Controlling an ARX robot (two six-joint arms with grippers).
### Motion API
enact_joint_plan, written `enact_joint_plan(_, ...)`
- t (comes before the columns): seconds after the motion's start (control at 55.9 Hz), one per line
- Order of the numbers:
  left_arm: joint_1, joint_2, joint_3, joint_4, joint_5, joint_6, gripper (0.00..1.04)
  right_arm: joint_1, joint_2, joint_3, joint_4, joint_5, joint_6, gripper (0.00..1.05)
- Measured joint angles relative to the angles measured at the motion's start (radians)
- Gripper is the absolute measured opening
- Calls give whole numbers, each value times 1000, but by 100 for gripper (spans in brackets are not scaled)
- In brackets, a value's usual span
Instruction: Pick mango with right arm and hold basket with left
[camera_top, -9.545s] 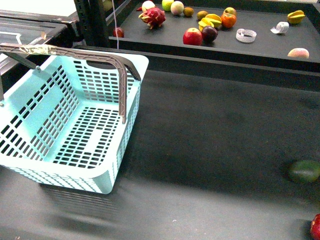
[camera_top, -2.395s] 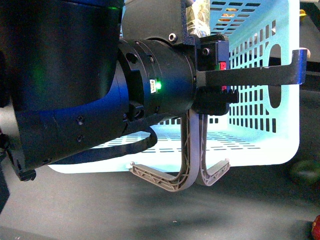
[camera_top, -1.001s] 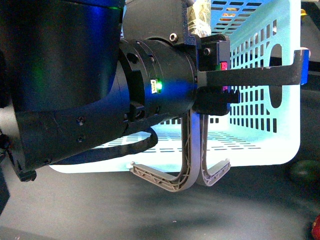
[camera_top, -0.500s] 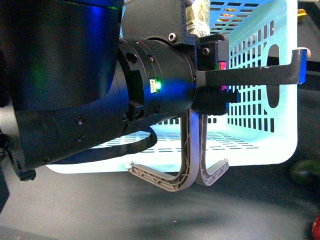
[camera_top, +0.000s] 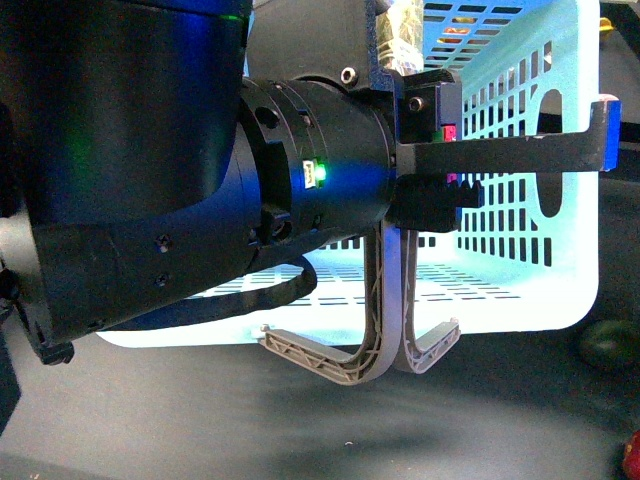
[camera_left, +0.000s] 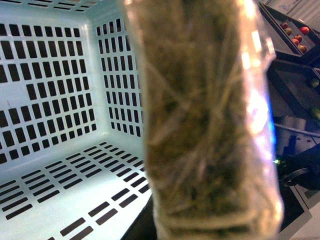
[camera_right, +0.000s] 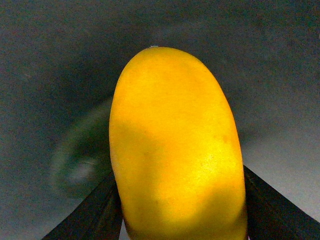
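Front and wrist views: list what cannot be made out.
Front view: the glossy black left arm hides most of the light turquoise plastic basket.
Left wrist view: the blurred taped grey-brown handle blocks the middle; distant fruits are too small to name.
Right wrist view: the yellow oval mango hides the right gripper's tips; the green blur is unidentifiable.

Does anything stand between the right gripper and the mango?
Nothing visible does. The mango sits directly between the right gripper's black fingers, touching both. The left gripper grips the basket.
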Motion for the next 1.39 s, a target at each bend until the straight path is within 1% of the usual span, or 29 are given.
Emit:
enact_joint_plan(0.268,0,0,0,0,0,0,4,69,-283,-140,11,-97,42,57)
enact_joint_plan(0.375,0,0,0,0,0,0,4,122,-451,-207,-19,-144,65,57)
enact_joint_plan(0.554,0,0,0,0,0,0,4,194,-629,-256,-66,-183,79,57)
enact_joint_plan(0.697,0,0,0,0,0,0,4,323,-849,-290,-141,-240,93,56)
enact_joint_plan(0.786,0,0,0,0,0,0,4,386,-913,-293,-157,-254,99,56)
enact_joint_plan(1.001,0,0,0,0,0,0,4,518,-954,-293,-161,-241,112,56)
enact_joint_plan(1.18,0,0,0,0,0,0,4,638,-896,-278,-159,-172,127,56)
enact_joint_plan(1.305,0,0,0,0,0,0,4,689,-826,-249,-142,-125,143,56)
enact_joint_plan(1.394,0,0,0,0,0,0,4,704,-797,-235,-127,-108,153,56)
